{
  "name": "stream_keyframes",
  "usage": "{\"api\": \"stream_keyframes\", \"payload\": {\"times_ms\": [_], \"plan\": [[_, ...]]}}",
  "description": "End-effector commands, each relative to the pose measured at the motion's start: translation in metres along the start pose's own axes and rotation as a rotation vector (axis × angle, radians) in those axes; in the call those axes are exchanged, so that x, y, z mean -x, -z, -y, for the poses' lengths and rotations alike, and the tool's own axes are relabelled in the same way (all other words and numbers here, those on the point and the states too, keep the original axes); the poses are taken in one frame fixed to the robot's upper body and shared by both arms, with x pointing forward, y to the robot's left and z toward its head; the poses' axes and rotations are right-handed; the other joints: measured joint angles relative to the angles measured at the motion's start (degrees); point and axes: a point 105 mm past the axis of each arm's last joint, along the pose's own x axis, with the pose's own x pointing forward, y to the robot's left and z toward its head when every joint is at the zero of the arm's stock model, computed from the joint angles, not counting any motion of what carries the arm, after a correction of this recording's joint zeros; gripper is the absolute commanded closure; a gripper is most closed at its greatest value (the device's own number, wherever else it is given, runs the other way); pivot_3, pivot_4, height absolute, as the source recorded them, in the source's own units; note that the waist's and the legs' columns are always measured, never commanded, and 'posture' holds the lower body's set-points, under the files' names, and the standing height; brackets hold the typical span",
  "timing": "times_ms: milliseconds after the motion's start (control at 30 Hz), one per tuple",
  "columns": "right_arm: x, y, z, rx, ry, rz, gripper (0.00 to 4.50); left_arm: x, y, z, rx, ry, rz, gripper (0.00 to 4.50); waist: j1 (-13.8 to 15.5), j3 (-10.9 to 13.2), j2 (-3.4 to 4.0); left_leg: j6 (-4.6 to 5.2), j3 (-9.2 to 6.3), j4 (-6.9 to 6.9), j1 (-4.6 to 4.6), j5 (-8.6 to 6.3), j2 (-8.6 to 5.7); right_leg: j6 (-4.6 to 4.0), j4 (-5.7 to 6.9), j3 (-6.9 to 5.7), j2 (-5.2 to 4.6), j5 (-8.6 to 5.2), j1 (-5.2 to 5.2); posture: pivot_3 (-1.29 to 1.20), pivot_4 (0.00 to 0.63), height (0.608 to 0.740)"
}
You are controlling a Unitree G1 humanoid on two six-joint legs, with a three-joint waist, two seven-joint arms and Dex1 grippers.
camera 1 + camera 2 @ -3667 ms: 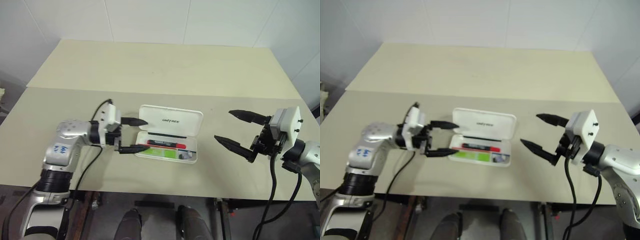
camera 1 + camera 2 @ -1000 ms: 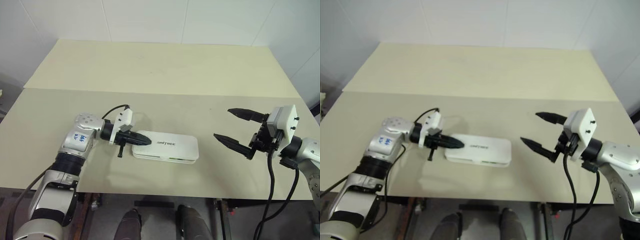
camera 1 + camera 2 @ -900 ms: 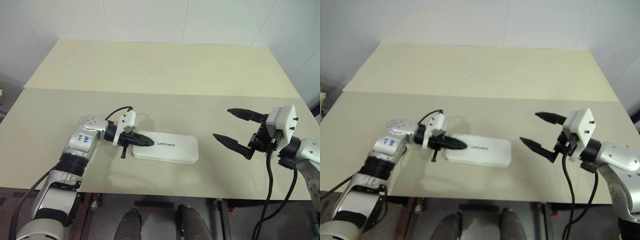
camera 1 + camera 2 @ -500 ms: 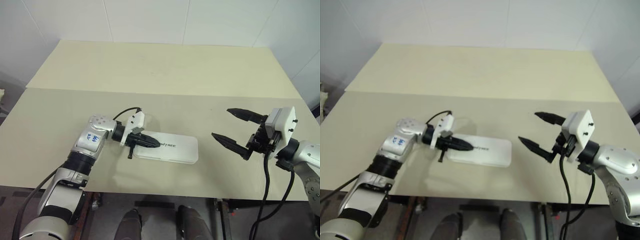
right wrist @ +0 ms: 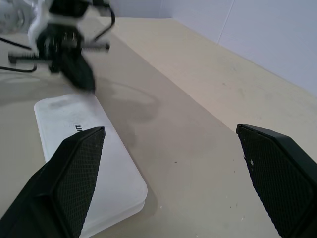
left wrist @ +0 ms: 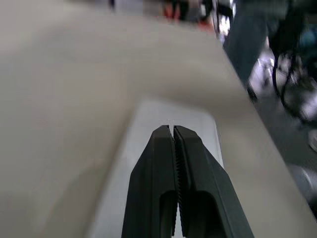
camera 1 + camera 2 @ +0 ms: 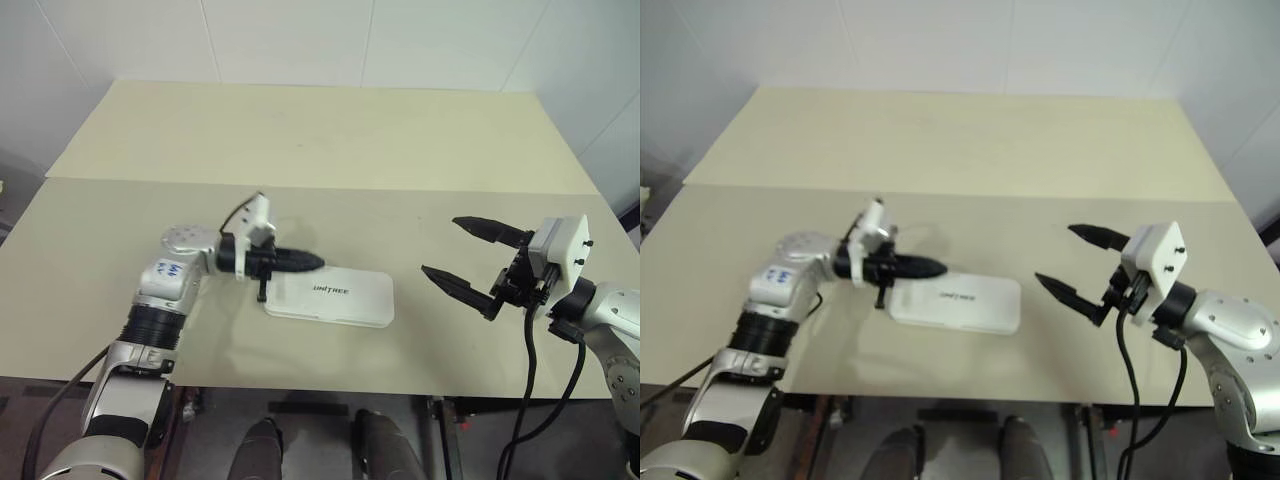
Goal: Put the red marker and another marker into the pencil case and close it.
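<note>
The pencil case (image 7: pixel 329 296) lies shut and flat near the front-middle of the table (image 7: pixel 300 140). At its 10 o'clock the left gripper (image 7: pixel 308 262) hangs just above its corner, fingers pressed together and empty. At 3 o'clock, well apart, the right gripper (image 7: pixel 462 254) holds its fingers spread wide, empty.

White pencil case (image 7: pixel 330 297), closed, lying flat

Bench (image 7: pixel 330 150): pale cream top, made of 2 boards side by side, with a straight seam (image 7: pixel 400 186) running across it from one side to the other.
Wall (image 7: pixel 300 40): white panels behind the far edge of the bench, with thin vertical joints.
Floor (image 7: pixel 310 440): dark, below the near edge of the bench.
</note>
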Motion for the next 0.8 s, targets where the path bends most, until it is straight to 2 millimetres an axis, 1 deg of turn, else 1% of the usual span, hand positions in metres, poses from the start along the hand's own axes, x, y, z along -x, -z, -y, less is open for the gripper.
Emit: {"api": "stream_keyframes", "payload": {"times_ms": [33, 67, 100, 133, 200, 233, 300, 367, 433, 533, 633, 667, 800], "plan": [[-0.003, -0.007, -0.002, 0.028, -0.036, 0.025, 0.0, 0.024, -0.03, -0.006, -0.043, -0.077, 0.104, 4.45, 0.0, 0.0, 0.0, 0.0, 0.0, 0.0, 0.0, 0.0, 0.0, 0.01, 0.0, 0.0, 0.0, 0.01, 0.0, 0.0, 0.15, 0.74], [-0.004, -0.006, -0.002, 0.024, -0.046, 0.023, 0.0, 0.036, -0.034, -0.008, -0.053, -0.119, 0.107, 4.45, -0.1, 0.0, -0.01, 0.0, 0.0, 0.0, 0.0, 0.0, 0.0, 0.03, 0.0, 0.0, 0.0, 0.02, 0.0, 0.0, 0.15, 0.74], [-0.003, -0.005, -0.001, 0.021, -0.053, 0.022, 0.0, 0.042, -0.036, -0.009, -0.059, -0.144, 0.105, 4.45, -0.2, 0.0, -0.01, 0.0, 0.0, 0.0, 0.01, 0.0, 0.0, 0.03, 0.0, 0.0, 0.01, 0.02, 0.0, 0.0, 0.15, 0.74], [-0.002, -0.004, 0.0, 0.022, -0.059, 0.019, 0.0, 0.047, -0.036, -0.009, -0.059, -0.164, 0.103, 4.45, -0.2, 0.0, -0.01, 0.0, 0.0, 0.0, 0.01, 0.0, 0.0, 0.03, 0.01, 0.0, 0.01, 0.01, -0.01, 0.0, 0.15, 0.74], [-0.003, -0.004, 0.003, 0.023, -0.066, 0.017, 0.0, 0.062, -0.032, -0.008, -0.075, -0.207, 0.072, 4.45, -0.2, 0.0, 0.0, 0.0, 0.0, 0.0, 0.01, 0.0, 0.0, 0.02, 0.01, 0.0, 0.0, 0.01, -0.01, 0.0, 0.15, 0.74], [-0.003, -0.004, 0.004, 0.023, -0.07, 0.015, 0.0, 0.067, -0.03, -0.007, -0.077, -0.223, 0.059, 4.28, -0.1, 0.0, 0.0, 0.0, 0.01, 0.0, 0.01, 0.0, 0.0, 0.02, 0.0, 0.0, 0.0, 0.01, -0.01, 0.0, 0.15, 0.74], [-0.002, -0.004, 0.006, 0.022, -0.078, 0.013, 0.0, 0.074, -0.026, -0.004, -0.065, -0.248, 0.038, 3.82, 0.0, 0.0, 0.0, -0.01, 0.0, -0.02, 0.0, 0.0, 0.0, 0.02, -0.01, 0.0, -0.01, 0.01, -0.01, 0.0, 0.15, 0.74], [-0.004, -0.003, 0.007, 0.022, -0.085, 0.012, 0.0, 0.083, -0.021, -0.002, -0.069, -0.273, 0.016, 3.16, 0.2, 0.0, 0.0, -0.01, -0.01, -0.02, -0.01, 0.0, 0.0, 0.02, -0.01, 0.0, 0.0, 0.01, -0.01, 0.0, 0.15, 0.74], [-0.004, -0.003, 0.009, 0.021, -0.087, 0.01, 0.0, 0.086, -0.018, 0.0, -0.085, -0.288, 0.0, 2.51, 0.2, 0.0, 0.0, -0.01, -0.01, -0.02, -0.02, 0.0, 0.0, 0.01, -0.03, 0.0, 0.0, 0.01, -0.01, 0.0, 0.15, 0.74], [-0.008, -0.003, 0.015, 0.023, -0.089, 0.013, 0.0, 0.097, -0.012, 0.005, -0.089, -0.32, -0.005, 1.48, 0.0, 0.0, 0.0, -0.01, 0.0, -0.02, -0.03, 0.0, 0.0, -0.2, -0.06, 0.0, -0.01, -0.1, 0.0, 0.0, 0.15, 0.74], [-0.005, -0.001, 0.02, 0.025, -0.087, 0.01, 0.0, 0.093, -0.012, 0.006, -0.094, -0.325, 0.003, 0.46, 0.0, 0.0, 0.0, -0.01, -0.01, -0.03, -0.01, 0.0, 0.01, -0.22, -0.02, 0.0, 0.0, -0.11, -0.03, 0.0, 0.15, 0.74], [-0.004, -0.001, 0.021, 0.029, -0.088, 0.008, 0.0, 0.091, -0.012, 0.006, -0.099, -0.324, 0.005, 0.06, 0.0, 0.0, 0.0, -0.01, -0.01, -0.03, -0.01, 0.0, 0.01, -0.21, -0.02, 0.0, 0.0, -0.11, -0.02, 0.0, 0.15, 0.74], [-0.005, -0.003, 0.023, 0.039, -0.081, 0.008, 0.0, 0.089, -0.012, 0.005, -0.099, -0.324, 0.006, 0.02, 0.0, 0.0, 0.0, -0.01, -0.01, -0.03, -0.01, 0.0, 0.01, -0.14, -0.01, 0.0, -0.01, -0.07, -0.02, 0.0, 0.15, 0.74]]}}
